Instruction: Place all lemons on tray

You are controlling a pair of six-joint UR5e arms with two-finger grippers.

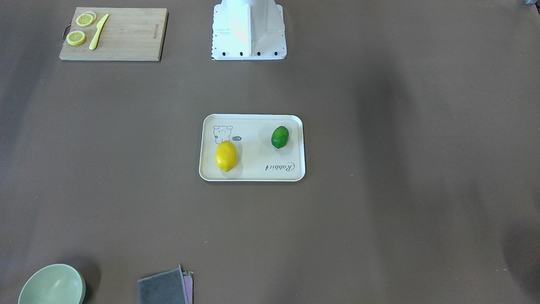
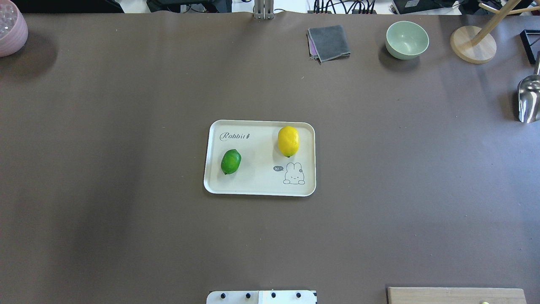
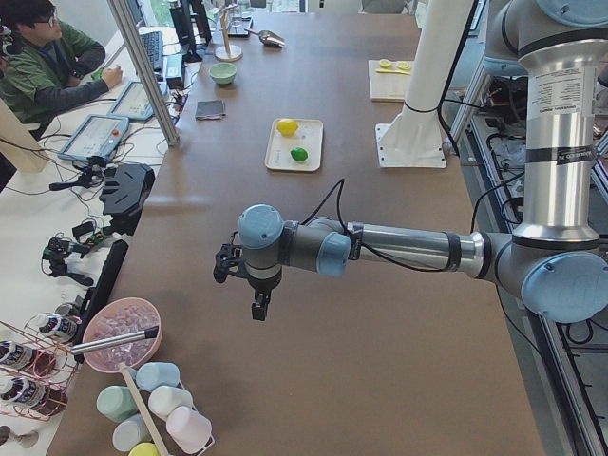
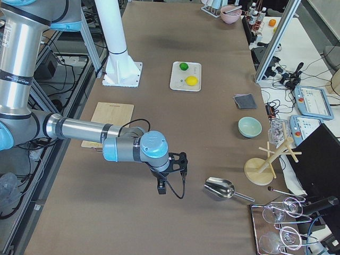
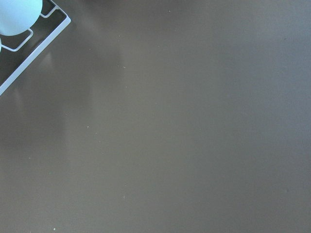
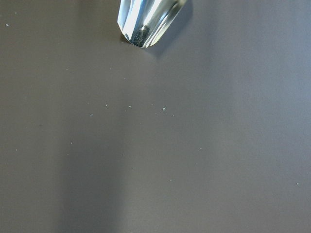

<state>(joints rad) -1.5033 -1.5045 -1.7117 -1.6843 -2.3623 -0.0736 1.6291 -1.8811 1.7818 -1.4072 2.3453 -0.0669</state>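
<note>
The cream tray [image 2: 259,185] with the "Rabbit" script lies at the table's middle; it also shows in the front view [image 1: 253,126]. The yellow lemon [image 2: 288,141] lies on it at the far right, also seen in the front view [image 1: 226,156]. The green lemon [image 2: 230,161] lies on it at the left, also in the front view [image 1: 279,137]. Both arms are far from the tray. My left gripper [image 3: 228,269] shows only in the left side view and my right gripper [image 4: 179,162] only in the right side view. I cannot tell if either is open or shut.
A wooden cutting board [image 1: 126,38] with lemon slices [image 1: 76,37] and a yellow knife [image 1: 98,32] lies near the robot's right. A grey cloth [image 2: 329,42], a green bowl [image 2: 406,39], a wooden stand [image 2: 472,44] and a metal scoop [image 2: 528,99] lie at the far right. A pink bowl [image 2: 10,27] stands far left.
</note>
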